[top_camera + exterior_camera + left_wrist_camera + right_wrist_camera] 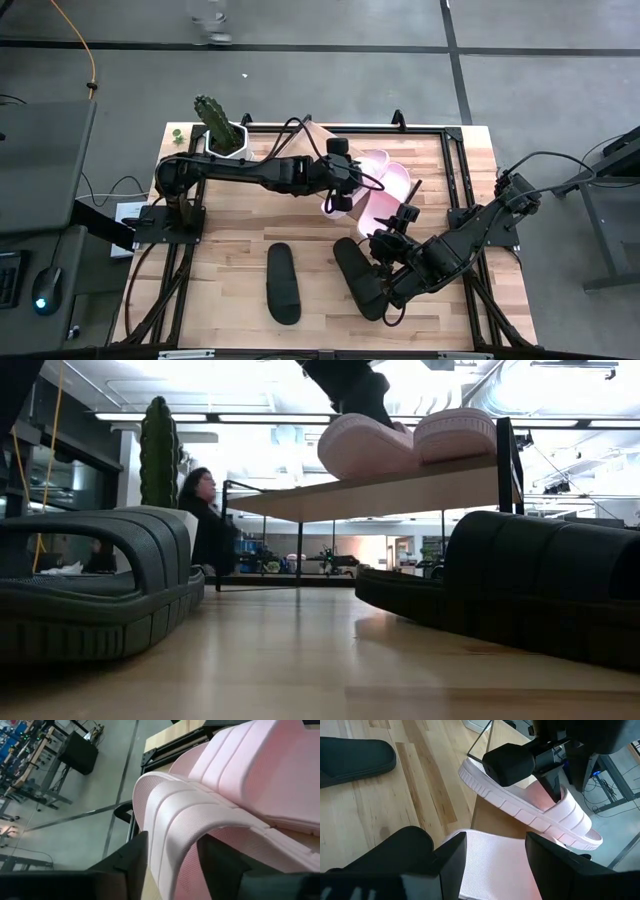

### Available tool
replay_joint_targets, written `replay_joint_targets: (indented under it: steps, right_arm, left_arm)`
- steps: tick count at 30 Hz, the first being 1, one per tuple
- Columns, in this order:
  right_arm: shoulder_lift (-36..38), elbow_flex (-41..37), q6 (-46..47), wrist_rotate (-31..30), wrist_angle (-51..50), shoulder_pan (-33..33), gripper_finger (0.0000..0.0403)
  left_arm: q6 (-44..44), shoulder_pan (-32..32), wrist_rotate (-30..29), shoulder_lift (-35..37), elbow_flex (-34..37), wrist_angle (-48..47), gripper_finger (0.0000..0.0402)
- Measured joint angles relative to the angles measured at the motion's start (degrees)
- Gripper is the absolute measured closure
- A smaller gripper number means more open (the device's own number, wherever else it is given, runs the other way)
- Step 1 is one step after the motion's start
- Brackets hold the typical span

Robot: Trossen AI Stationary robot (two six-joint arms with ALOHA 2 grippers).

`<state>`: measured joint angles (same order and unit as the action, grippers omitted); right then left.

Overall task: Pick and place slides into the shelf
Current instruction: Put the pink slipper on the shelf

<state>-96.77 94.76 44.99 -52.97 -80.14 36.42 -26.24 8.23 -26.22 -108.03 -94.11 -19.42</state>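
Overhead, the left gripper reached across the table to a pink slide at the shelf, while the right gripper stretched toward the second pink slide; two black slides lay on the tabletop. Low down, both pink slides sat on the slanted board. The left wrist view showed fingers open on either side of the strap. The right fingers apparently straddled pink material, spread apart.
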Motion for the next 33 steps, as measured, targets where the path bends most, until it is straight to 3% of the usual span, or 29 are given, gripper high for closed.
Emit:
replay_joint_targets:
  steps: [5,10,22,33]
  right_arm:
    - [0.0,0.0,-0.02,0.0,0.0,0.0,0.021]
    - [0.0,0.0,-0.02,0.0,0.0,0.0,0.021]
    - [0.0,0.0,0.09,-1.37,-0.39,0.0,0.021]
    - [0.02,0.0,4.35,-4.63,-3.74,-0.04,0.021]
  left_arm:
    - [0.88,0.0,-0.74,0.0,0.0,0.02,0.0209]
    - [0.06,0.0,-5.65,0.02,0.0,-0.92,0.0195]
    - [1.27,-0.34,-8.33,1.05,-0.05,-7.68,0.019]
    - [6.41,-5.48,-9.93,9.23,-0.02,-15.65,0.019]
